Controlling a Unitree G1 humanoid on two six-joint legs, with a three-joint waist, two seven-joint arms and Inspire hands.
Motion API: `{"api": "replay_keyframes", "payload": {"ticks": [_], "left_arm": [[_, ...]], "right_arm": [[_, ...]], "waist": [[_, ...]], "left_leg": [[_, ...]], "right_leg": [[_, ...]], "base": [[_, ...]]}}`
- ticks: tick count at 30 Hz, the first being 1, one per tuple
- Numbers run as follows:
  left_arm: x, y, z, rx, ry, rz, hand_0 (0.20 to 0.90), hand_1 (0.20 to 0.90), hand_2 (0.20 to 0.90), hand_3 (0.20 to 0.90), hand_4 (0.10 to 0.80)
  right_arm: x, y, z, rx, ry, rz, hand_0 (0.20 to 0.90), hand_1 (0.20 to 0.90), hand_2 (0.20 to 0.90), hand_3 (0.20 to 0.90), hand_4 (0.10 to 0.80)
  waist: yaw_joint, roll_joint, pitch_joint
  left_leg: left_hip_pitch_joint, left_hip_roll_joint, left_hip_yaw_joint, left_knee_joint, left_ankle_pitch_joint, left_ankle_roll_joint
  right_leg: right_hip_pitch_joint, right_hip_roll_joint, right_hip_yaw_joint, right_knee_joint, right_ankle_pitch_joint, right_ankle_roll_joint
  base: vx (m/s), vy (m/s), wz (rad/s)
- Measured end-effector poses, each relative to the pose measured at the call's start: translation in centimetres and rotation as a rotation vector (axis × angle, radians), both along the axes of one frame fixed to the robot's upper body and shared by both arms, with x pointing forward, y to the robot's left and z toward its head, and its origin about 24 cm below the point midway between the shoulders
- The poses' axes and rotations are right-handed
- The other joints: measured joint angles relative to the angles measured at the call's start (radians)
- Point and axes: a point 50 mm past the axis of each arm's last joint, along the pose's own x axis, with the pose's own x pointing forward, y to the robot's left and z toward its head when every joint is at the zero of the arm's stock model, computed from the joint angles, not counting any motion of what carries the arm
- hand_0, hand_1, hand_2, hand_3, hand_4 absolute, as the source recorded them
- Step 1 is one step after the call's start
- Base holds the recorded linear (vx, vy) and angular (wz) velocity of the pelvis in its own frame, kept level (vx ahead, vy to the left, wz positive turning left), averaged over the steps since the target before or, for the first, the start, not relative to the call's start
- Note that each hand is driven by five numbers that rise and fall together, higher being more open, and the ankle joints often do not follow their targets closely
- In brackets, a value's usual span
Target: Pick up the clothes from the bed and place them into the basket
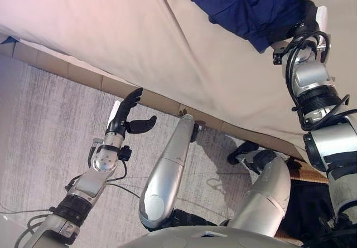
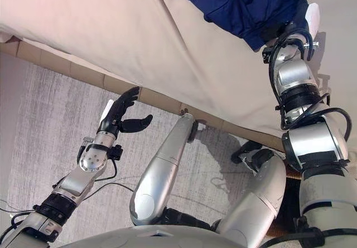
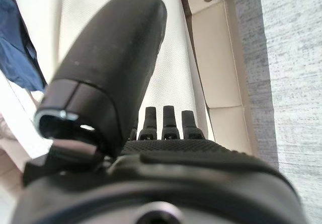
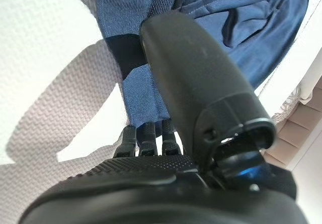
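Nearest, over the grey carpet (image 1: 44, 125), the left hand (image 1: 125, 117) hangs by the bed's edge with fingers straight and thumb spread, grasping nothing. Beyond it stretches the bed (image 1: 111, 30) under a cream sheet. At the far right lies the dark blue garment (image 1: 248, 3), rumpled and folded on itself; which way its long axis runs cannot be told. The right hand (image 2: 290, 22) reaches onto its near edge, fingers straight on the cloth, not clenched.
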Motion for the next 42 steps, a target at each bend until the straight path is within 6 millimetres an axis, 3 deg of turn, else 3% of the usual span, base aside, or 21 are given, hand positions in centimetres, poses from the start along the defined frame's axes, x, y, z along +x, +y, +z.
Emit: {"api": "replay_keyframes", "payload": {"ticks": [5,6,7,8,12,18,23,30,34,42], "left_arm": [[-0.1,-0.3,0.2,-0.010,-0.013,-0.014,0.900,0.900,0.900,0.900,0.800],[-0.1,-0.4,0.4,-0.013,-0.022,-0.019,0.900,0.900,0.900,0.900,0.800],[-0.1,-0.4,0.4,-0.015,-0.026,-0.021,0.900,0.900,0.900,0.900,0.800],[-0.2,-0.4,0.4,-0.016,-0.026,-0.021,0.900,0.900,0.900,0.900,0.800],[-0.5,-0.3,0.1,-0.016,-0.018,-0.016,0.900,0.900,0.900,0.900,0.800],[-0.9,-0.1,-0.4,-0.016,0.003,-0.010,0.900,0.900,0.900,0.900,0.800],[-0.9,-0.2,-0.3,-0.017,0.000,-0.014,0.900,0.900,0.900,0.900,0.800],[-0.5,-0.3,0.1,-0.016,-0.014,-0.018,0.900,0.900,0.900,0.900,0.800],[-0.1,-0.3,0.2,-0.008,-0.002,-0.012,0.900,0.900,0.900,0.900,0.800],[0.2,-0.5,-0.1,0.003,0.046,-0.017,0.900,0.900,0.900,0.900,0.800]], "right_arm": [[0.2,-0.1,1.5,-0.029,-0.007,0.022,0.900,0.900,0.900,0.900,0.800],[0.2,-0.2,1.9,-0.033,-0.013,0.023,0.780,0.780,0.780,0.760,0.660],[0.1,-0.3,2.0,-0.022,-0.016,0.027,0.622,0.622,0.622,0.576,0.476],[0.1,-0.5,2.0,-0.022,-0.015,0.025,0.300,0.300,0.300,0.200,0.100],[-0.3,-1.5,2.6,-0.036,-0.042,0.000,0.300,0.300,0.300,0.200,0.100],[-0.1,-1.1,2.5,-0.036,-0.050,0.021,0.300,0.300,0.300,0.200,0.100],[0.3,-0.1,1.1,-0.039,-0.008,0.055,0.300,0.300,0.300,0.200,0.100],[0.3,-0.2,0.9,-0.038,0.002,0.070,0.300,0.300,0.300,0.200,0.100],[0.3,-0.7,-0.2,-0.029,0.048,0.063,0.300,0.300,0.300,0.200,0.100],[0.1,-1.6,-0.2,-0.020,0.054,0.042,0.300,0.300,0.300,0.200,0.100]], "waist": [[-0.003,0.003,0.000],[-0.003,0.005,0.000],[-0.002,0.005,0.000],[-0.001,0.005,0.000],[0.002,0.005,-0.001],[0.002,0.009,-0.001],[0.009,0.009,-0.001],[0.014,0.009,-0.001],[0.015,0.009,-0.001],[0.004,0.007,-0.002]], "left_leg": [[-0.036,0.002,-0.015,0.026,-0.002,-0.004],[-0.045,0.002,-0.018,0.028,-0.003,-0.006],[-0.048,0.002,-0.019,0.028,-0.004,-0.009],[-0.048,0.001,-0.019,0.028,-0.005,-0.009],[-0.049,0.000,-0.020,0.027,-0.005,-0.010],[-0.006,0.001,-0.016,0.000,0.004,-0.012],[0.147,-0.002,-0.002,-0.075,0.007,-0.017],[0.332,-0.007,0.020,-0.168,0.006,-0.016],[0.451,-0.013,0.033,-0.226,0.006,-0.014],[0.602,0.007,0.038,-0.342,0.017,-0.015]], "right_leg": [[-0.034,0.004,-0.003,0.024,-0.006,-0.005],[-0.039,0.004,-0.005,0.026,-0.006,-0.005],[-0.041,0.004,-0.007,0.026,-0.006,-0.005],[-0.041,0.004,-0.005,0.027,-0.006,-0.005],[-0.041,0.004,-0.004,0.027,-0.006,-0.005],[0.001,0.006,-0.011,0.000,-0.003,-0.009],[0.152,0.005,-0.027,-0.074,0.001,-0.006],[0.329,0.004,-0.037,-0.163,0.005,0.001],[0.435,0.000,-0.043,-0.209,0.006,0.002],[0.592,0.021,-0.087,-0.333,0.042,0.046]], "base": [[-0.011,-0.013,0.00],[-0.011,-0.019,0.04],[-0.013,-0.033,0.05],[-0.005,-0.033,0.04],[0.000,-0.010,0.01],[0.024,0.004,0.00],[0.070,0.033,0.00],[0.057,0.022,-0.04],[0.043,-0.002,-0.05],[0.022,-0.026,-0.06]]}}
